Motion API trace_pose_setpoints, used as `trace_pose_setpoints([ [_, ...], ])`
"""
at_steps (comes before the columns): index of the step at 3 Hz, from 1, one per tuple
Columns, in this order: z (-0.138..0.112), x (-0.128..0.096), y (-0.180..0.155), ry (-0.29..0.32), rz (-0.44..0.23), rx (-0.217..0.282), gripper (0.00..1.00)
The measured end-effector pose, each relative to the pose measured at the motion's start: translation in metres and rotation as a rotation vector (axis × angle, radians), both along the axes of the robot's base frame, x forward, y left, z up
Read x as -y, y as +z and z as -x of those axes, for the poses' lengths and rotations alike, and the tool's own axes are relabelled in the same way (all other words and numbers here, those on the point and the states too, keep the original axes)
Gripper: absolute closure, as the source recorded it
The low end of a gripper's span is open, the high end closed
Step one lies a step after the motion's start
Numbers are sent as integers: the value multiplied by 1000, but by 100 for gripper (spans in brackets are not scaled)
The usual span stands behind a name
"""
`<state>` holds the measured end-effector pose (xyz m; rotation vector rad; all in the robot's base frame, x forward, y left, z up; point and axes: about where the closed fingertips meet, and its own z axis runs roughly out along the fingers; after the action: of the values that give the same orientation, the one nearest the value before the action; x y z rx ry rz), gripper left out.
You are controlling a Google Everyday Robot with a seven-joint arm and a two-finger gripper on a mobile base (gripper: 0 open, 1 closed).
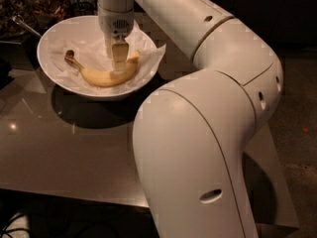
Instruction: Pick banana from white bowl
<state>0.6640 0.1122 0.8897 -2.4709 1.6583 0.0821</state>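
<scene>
Brown table [59, 148] is holding the white bowl [47, 43]. The gripper [119, 66] is reaching down at the banana [101, 77] to grab it. It is not gripping.

Counter [74, 157]: smooth, glossy, grey-brown, with a small bright glint of light [11, 127] near its left edge. Lighting dim and warm. Floor [297, 103] to the right is dark and speckled. Beyond the counter at top left, dark brownish clutter [29, 4], too murky to identify. Dark cables [12, 227] lie below the counter's front edge. Gripper [119, 63] hangs above the white bowl.
</scene>
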Motion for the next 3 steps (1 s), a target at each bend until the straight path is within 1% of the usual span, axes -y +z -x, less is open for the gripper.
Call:
trace_pose_setpoints([
  [3, 1, 3, -23, 4, 23, -48, 50],
])
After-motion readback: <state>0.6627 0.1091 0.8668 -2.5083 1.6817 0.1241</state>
